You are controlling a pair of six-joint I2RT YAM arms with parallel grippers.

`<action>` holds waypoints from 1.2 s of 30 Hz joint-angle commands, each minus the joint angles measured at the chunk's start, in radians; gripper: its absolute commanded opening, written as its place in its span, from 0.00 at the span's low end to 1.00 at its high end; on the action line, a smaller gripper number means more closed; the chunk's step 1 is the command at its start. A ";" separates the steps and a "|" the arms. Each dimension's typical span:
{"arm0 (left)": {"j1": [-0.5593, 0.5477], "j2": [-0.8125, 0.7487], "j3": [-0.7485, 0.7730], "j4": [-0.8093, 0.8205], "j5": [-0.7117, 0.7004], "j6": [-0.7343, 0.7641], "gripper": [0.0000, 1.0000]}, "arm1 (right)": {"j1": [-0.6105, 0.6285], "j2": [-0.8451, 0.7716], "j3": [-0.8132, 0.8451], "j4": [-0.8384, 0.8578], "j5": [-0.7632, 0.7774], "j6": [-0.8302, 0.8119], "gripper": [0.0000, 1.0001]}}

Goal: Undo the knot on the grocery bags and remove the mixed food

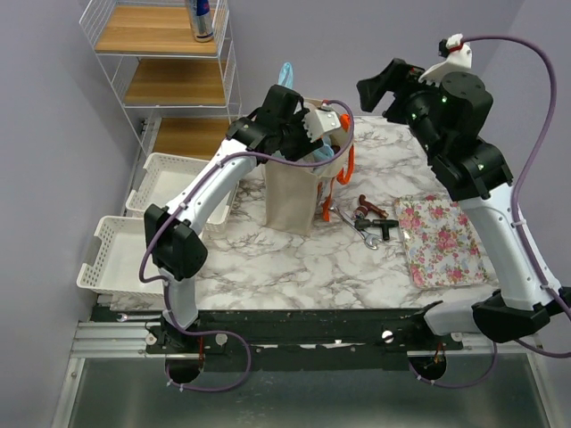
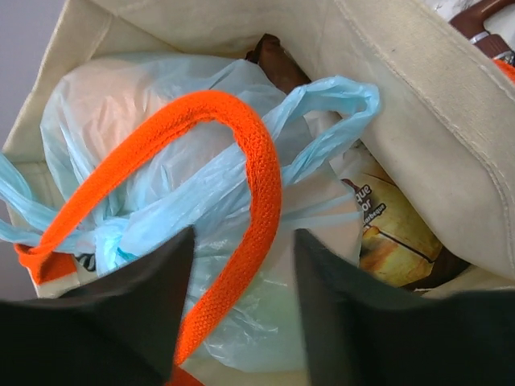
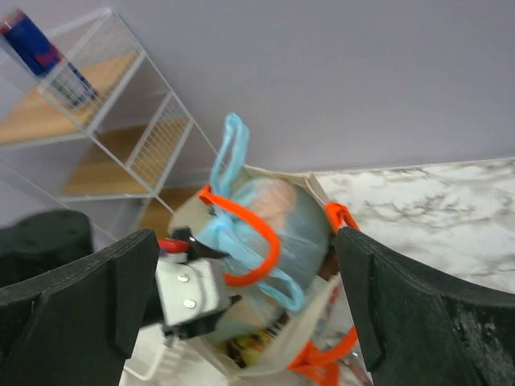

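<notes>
Lab setup, marble table [image 1: 268, 267], wire shelf [image 1: 169, 85], lilac wall [image 1: 45, 134]

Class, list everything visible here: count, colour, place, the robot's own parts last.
tote: one, beige, mid-table.
strap handles: two, orange, on tote.
plastic bag: one, light blue, inside tote.
snack packet: one, yellow-brown, inside tote.
drink can: one, blue-silver, top shelf.
shelf unit: one, white, far left.
baskets: two, white, table's left.
tools: several, metal, right of tote.
floral mat: one, pink, right side.
left pincer: black, open, over tote.
right pincer: black, open, raised, empty.
</notes>
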 commanded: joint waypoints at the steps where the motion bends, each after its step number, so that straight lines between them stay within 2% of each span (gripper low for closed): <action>1: -0.003 0.009 0.039 -0.004 -0.103 0.004 0.39 | 0.001 0.075 0.125 -0.084 -0.019 0.225 1.00; 4: -0.001 -0.007 0.044 0.012 -0.110 -0.052 0.24 | 0.001 0.103 0.179 -0.087 -0.053 0.311 1.00; 8: 0.032 -0.108 -0.021 0.088 -0.028 -0.207 0.01 | -0.001 0.162 0.285 -0.138 -0.036 0.414 1.00; 14: 0.183 -0.326 -0.268 0.293 0.056 -0.551 0.00 | -0.032 0.243 0.416 -0.214 -0.109 0.574 1.00; 18: 0.315 -0.402 -0.365 0.334 0.051 -0.722 0.00 | -0.076 0.276 0.442 -0.259 -0.211 0.665 1.00; 19: 0.341 -0.405 -0.378 0.321 0.041 -0.749 0.04 | -0.082 0.280 0.438 -0.262 -0.234 0.676 1.00; 22: 0.399 -0.391 -0.369 0.226 0.015 -0.755 0.57 | -0.085 0.285 0.436 -0.252 -0.255 0.682 1.00; 24: 0.418 -0.410 -0.384 0.203 0.015 -0.730 0.85 | -0.086 0.289 0.442 -0.240 -0.286 0.679 1.00; 25: 0.421 -0.429 -0.406 0.223 0.023 -0.708 0.94 | -0.087 0.299 0.453 -0.235 -0.290 0.679 1.00; 26: 0.422 -0.454 -0.423 0.249 0.042 -0.686 0.99 | -0.089 0.314 0.475 -0.235 -0.293 0.680 1.00; 28: 0.410 -0.470 -0.417 0.289 0.128 -0.629 0.99 | -0.093 0.340 0.523 -0.236 -0.291 0.687 1.00; 32: 0.314 -0.371 -0.195 0.180 0.124 -0.495 0.99 | -0.105 0.365 0.538 -0.243 -0.309 0.716 1.00; 36: 0.268 -0.196 0.020 0.071 0.161 -0.497 0.99 | -0.118 0.404 0.589 -0.242 -0.314 0.727 1.00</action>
